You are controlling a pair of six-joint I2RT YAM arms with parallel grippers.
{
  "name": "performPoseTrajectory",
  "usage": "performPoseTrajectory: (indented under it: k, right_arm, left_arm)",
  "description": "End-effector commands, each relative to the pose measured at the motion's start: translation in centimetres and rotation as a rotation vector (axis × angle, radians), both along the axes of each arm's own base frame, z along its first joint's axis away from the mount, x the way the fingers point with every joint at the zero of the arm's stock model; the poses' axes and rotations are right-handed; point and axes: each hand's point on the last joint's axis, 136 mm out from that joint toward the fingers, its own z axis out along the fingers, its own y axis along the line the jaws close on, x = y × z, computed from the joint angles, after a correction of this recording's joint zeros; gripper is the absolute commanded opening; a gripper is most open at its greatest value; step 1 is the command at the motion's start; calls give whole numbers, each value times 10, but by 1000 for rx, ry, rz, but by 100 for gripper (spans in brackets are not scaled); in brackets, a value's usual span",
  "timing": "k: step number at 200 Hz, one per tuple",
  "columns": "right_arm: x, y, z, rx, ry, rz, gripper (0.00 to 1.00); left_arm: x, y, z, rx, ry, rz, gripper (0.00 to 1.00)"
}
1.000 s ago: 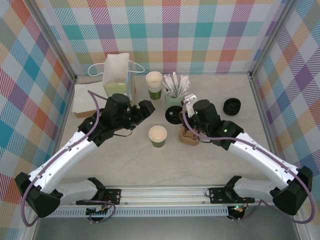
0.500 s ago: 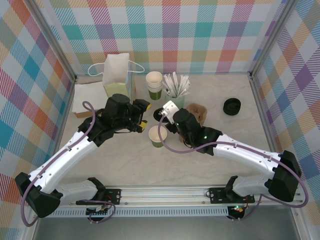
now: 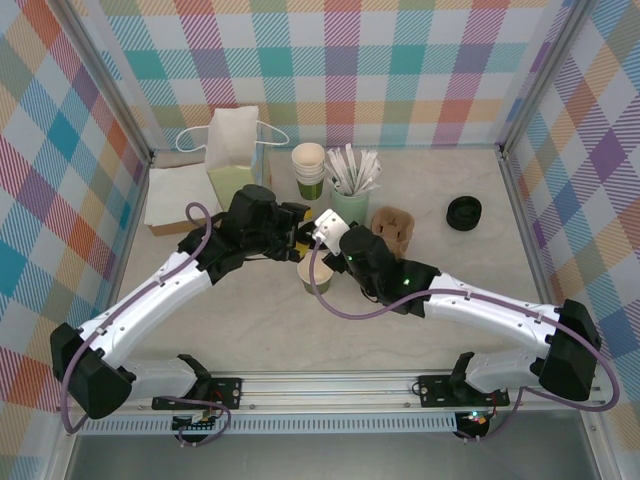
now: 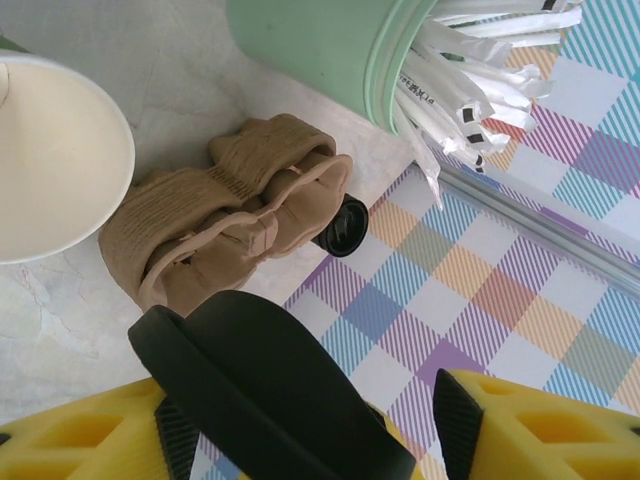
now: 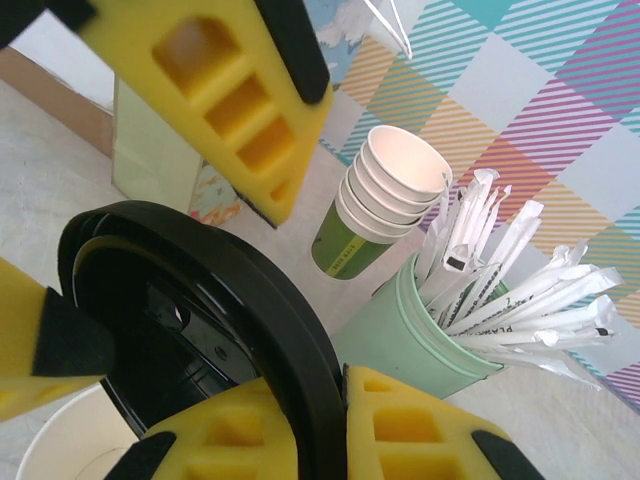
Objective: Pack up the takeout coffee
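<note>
Pale marbled surface (image 3: 250, 320), boxed in by plaid walls (image 3: 350, 70). Near its centre stands the olive paper cup (image 3: 312, 282), its top uncovered, partly hidden under both arms. The right fingers (image 3: 320, 252) are clamped on a black lid (image 5: 200, 330) just over the cup. The left fingers (image 3: 298, 228) stand partly open around that lid's edge, with a gap on one side. Toward the far edge are a white bag (image 3: 232, 140), stacked cups (image 3: 309, 165), a mint cup of stirrers (image 3: 350, 200) and a brown cup carrier (image 3: 392, 225).

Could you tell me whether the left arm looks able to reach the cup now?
Probably not yet: the cup stands close by, but the lid, held in the right claw, sits between the left claw's open fingers and would block a grasp.
</note>
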Motion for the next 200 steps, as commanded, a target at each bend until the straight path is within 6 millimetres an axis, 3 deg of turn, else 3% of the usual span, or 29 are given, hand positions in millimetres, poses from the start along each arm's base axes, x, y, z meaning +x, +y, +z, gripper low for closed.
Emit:
performPoseTrajectory:
  k: [1,55,91,135,172,200]
  right_arm:
    - [0,6,20,49,-42,4,10]
    - [-2,4,17,46,-30,6,13]
    - [-8,2,6,35,19,25,22]
    - [-18,-8,-8,39,110,55,32]
    - [-32,-22,-12,79,234,123,52]
    - [-48,-38,-11,152,356,213,75]
  left_arm:
    - [4,-7,1,-34,1,-10,59]
    - [6,-12,-7,-27,13,-30,44]
    - [7,-11,-6,5,-15,-47,27]
    - [8,-12,-1,49,-73,-96,18]
    - [7,-12,7,145,-186,-200,15]
    - [4,-12,13,239,-301,-315,12]
